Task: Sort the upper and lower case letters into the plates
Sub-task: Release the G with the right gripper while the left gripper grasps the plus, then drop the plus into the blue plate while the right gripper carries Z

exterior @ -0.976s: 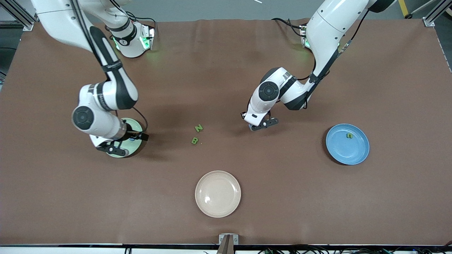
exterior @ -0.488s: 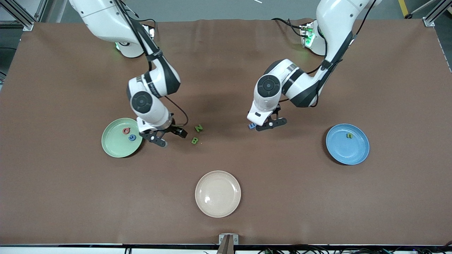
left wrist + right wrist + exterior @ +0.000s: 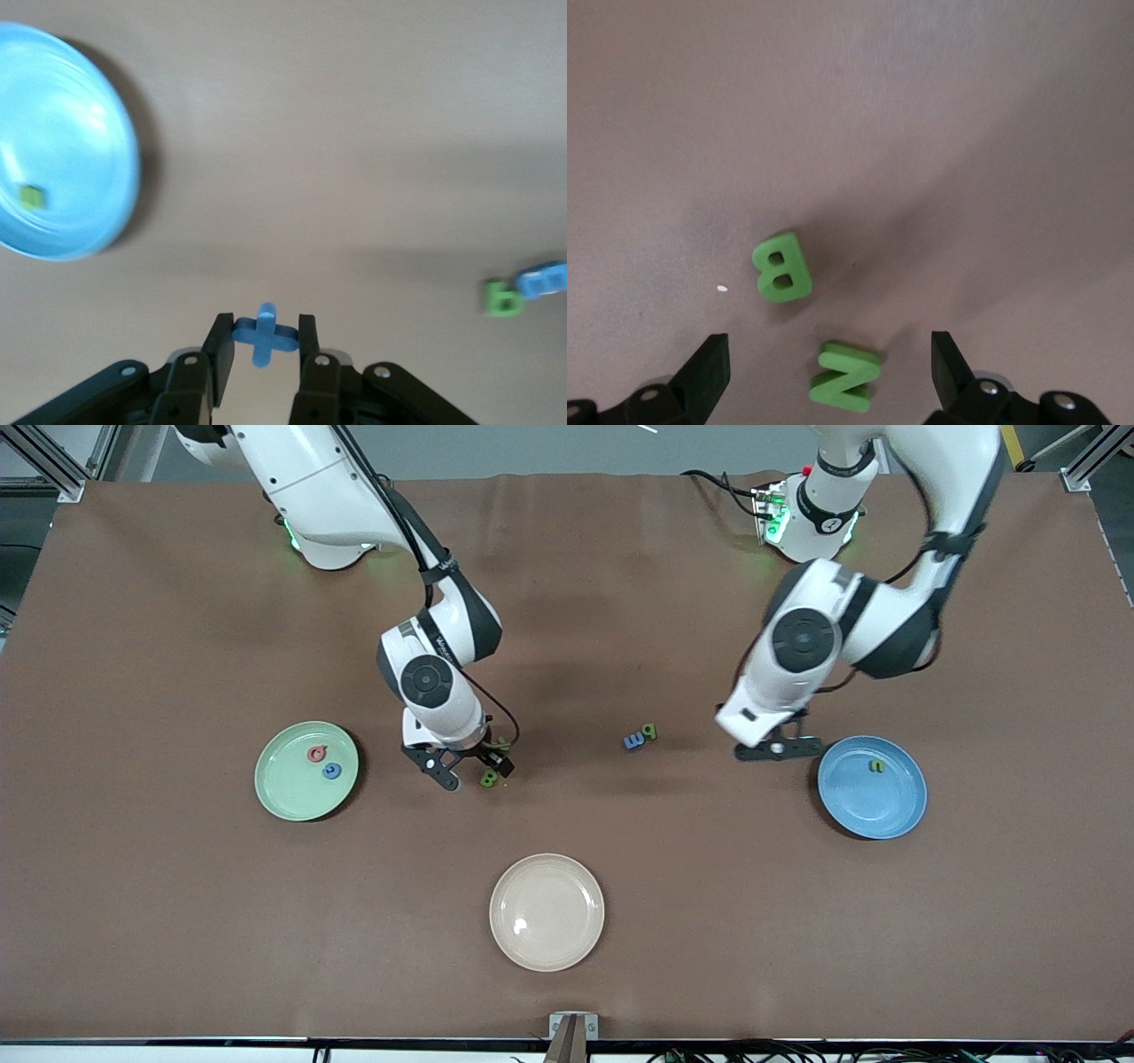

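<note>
1. Left gripper (image 3: 263,335) is pinching a small blue letter (image 3: 264,333) over the bench (image 3: 797,921), beside the blue plate (image 3: 886,810); the front view is hiding this letter.
2. Right gripper (image 3: 828,367) is hanging wide open, holding nothing, over the green N (image 3: 844,376) and green B (image 3: 782,266).
3. Pale green plate (image 3: 288,802) is holding two letters (image 3: 323,762), too small to read.
4. Another small letter (image 3: 876,765) is lying in the blue plate.

Brown-covered table (image 3: 177,921), grey floor (image 3: 549,447) above, aluminium frame posts (image 3: 1085,460) at corners
</note>
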You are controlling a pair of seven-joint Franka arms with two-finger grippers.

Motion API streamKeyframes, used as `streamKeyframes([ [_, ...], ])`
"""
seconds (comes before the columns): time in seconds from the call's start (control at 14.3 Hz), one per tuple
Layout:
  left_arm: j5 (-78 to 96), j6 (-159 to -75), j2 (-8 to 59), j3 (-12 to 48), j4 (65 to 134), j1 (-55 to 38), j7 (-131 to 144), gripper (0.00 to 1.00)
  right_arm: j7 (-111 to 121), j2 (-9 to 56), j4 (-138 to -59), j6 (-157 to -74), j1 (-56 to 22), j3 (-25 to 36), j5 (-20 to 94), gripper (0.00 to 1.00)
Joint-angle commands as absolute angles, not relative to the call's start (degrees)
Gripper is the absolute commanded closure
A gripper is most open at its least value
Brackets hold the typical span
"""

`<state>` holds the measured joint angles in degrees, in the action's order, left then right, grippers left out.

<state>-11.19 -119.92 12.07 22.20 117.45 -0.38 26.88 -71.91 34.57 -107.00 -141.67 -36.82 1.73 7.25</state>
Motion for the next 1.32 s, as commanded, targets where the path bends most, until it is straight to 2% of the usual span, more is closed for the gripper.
streamKeyframes([
  [0.0, -11.16, -120.85, 6.86, 22.85, 122.51, 5.69, 16.73, 0.86, -75.76, 36.56, -106.17, -143.87, -38.5, 2.55, 6.5, 0.01],
  [0.35, -10.2, -128.83, 5.01, 22.85, 128.92, 17.21, -0.24, 0.86, -75.85, 36.83, -106.78, -143.17, -39.29, 2.55, 6.59, 0.08],
  [0.56, -10.2, -132.97, 6.14, 22.85, 130.6, 19.77, -4.91, 0.86, -75.76, 36.39, -107.4, -142.04, -39.99, 2.64, 6.59, 0.16],
  [0.7, -10.2, -139.88, 7.73, 22.68, 133.23, 19.86, -7.2, 0.86, -75.76, 36.12, -107.66, -141.68, -40.34, 2.64, 6.59, 0.3],
  [0.84, -10.28, -143.08, 10.36, 22.5, 133.51, 20.56, -9.74, 0.86, -75.67, 36.04, -107.67, -140.98, -40.34, 2.64, 6.5, 0.59],
  [0.98, -11.07, -145.36, 13.43, 22.5, 132.98, 22.67, -14.12, 0.86, -75.59, 35.51, -107.75, -140.28, -40.25, 2.64, 6.5, 0.92],
  [1.05, -11.07, -146.07, 14.84, 22.5, 132.37, 23.81, -16.67, 0.86, -75.41, 34.99, -107.67, -139.14, -40.08, 2.81, 6.5, 0.98],
  [1.25, -11.07, -147.65, 19.5, 22.5, 130.61, 26.19, -20.65, 0.86, -71.13, 32.0, -107.67, -134.67, -38.07, 3.42, 4.67, 1.0],
])
